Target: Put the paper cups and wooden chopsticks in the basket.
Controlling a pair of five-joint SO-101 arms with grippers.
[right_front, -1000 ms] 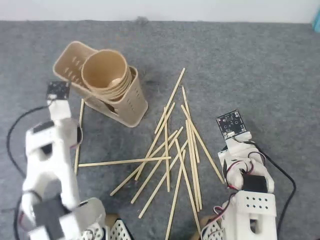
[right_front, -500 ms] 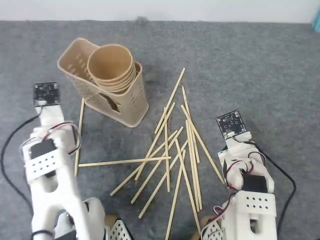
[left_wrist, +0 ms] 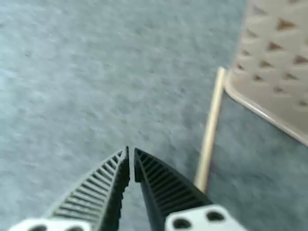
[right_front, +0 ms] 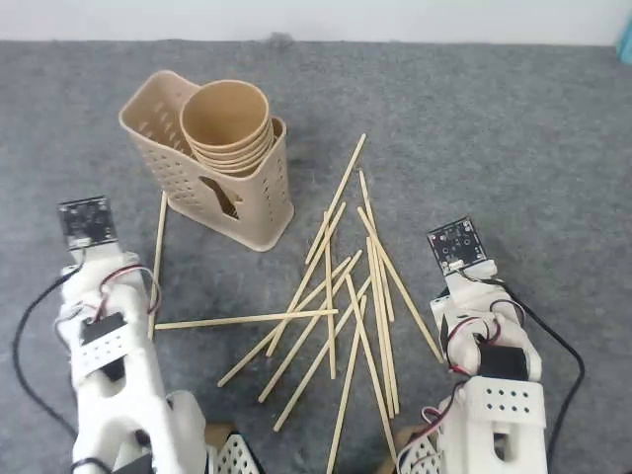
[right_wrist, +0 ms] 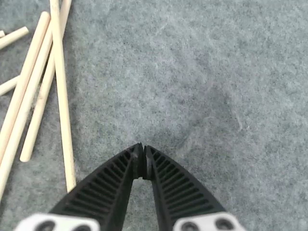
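Note:
A beige slotted basket (right_front: pixel 252 202) stands at the back left with a stack of paper cups (right_front: pixel 225 117) inside it. Several wooden chopsticks (right_front: pixel 341 296) lie scattered across the grey mat in the middle. One single chopstick (right_front: pixel 157 259) lies beside the basket's near left side, between the basket and the left arm (right_front: pixel 99 306). My left gripper (left_wrist: pixel 131 153) is shut and empty, low over the mat, with that chopstick (left_wrist: pixel 209 134) and the basket wall (left_wrist: pixel 274 67) beside it. Over bare mat, my right gripper (right_wrist: pixel 143 148) is shut and empty, next to some chopstick ends (right_wrist: pixel 45 82).
The right arm (right_front: pixel 484 336) sits at the front right, just right of the chopstick pile. A long chopstick (right_front: pixel 242 319) lies crosswise between the two arms. Grey mat (right_front: pixel 494 128) covers the whole table, with open room at the back right.
My left arm has moved slightly left and up. The basket with the cups has tipped more upright and shifted slightly right. The right arm has not moved.

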